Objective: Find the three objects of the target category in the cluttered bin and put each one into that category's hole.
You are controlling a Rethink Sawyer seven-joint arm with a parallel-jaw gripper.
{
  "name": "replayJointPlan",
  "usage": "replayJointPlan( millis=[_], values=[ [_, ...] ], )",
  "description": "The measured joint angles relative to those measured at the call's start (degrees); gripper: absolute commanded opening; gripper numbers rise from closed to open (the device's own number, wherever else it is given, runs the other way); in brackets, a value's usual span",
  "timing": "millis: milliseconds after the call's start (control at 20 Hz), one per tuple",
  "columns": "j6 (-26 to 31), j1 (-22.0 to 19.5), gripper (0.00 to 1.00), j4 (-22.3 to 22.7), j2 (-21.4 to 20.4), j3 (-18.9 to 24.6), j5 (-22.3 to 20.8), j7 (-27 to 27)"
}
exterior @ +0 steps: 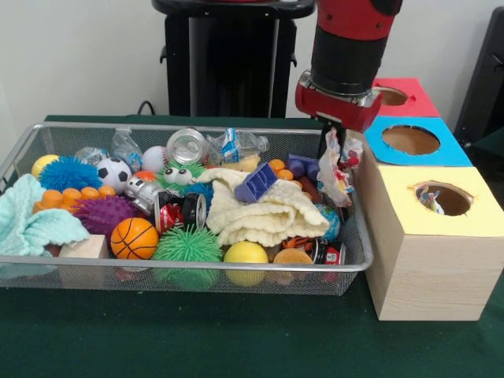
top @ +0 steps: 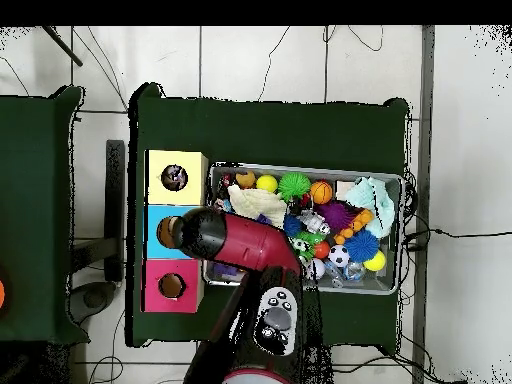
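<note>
My gripper (exterior: 335, 146) hangs at the right end of the wire bin (exterior: 197, 266), shut on a crumpled white and red wrapper (exterior: 338, 172) that dangles just above the bin's right rim. Right beside it stand three wooden boxes with round holes: a red-topped box (exterior: 394, 97) farthest, a blue-topped box (exterior: 410, 141) in the middle, and a yellow-topped box (exterior: 442, 199) nearest, where a scrap of wrapper shows inside the hole. In the overhead view the arm's wrist (top: 204, 236) covers the gripper, over the edge of the blue-topped box (top: 163, 231).
The bin is packed: crushed plastic bottles (exterior: 236, 145), a jar (exterior: 187, 146), soda cans (exterior: 178, 211), a cream cloth (exterior: 264, 211), a teal cloth (exterior: 31, 222), a purple block (exterior: 256, 183), a basketball (exterior: 134, 238), spiky balls and other balls. Green cloth covers the table (exterior: 197, 331).
</note>
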Motion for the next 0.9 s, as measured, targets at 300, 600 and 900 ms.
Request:
replayJointPlan(
  millis=[300,600,900],
  values=[
    [6.6,1.8,0.00,-8.4,-0.9,-1.8,-0.1,0.0],
    [13.1,2.9,0.00,-15.2,-1.2,-3.6,-0.3,0.0],
    [18.4,3.3,0.00,-22.0,-1.1,-4.8,-0.5,0.0]
  ],
)
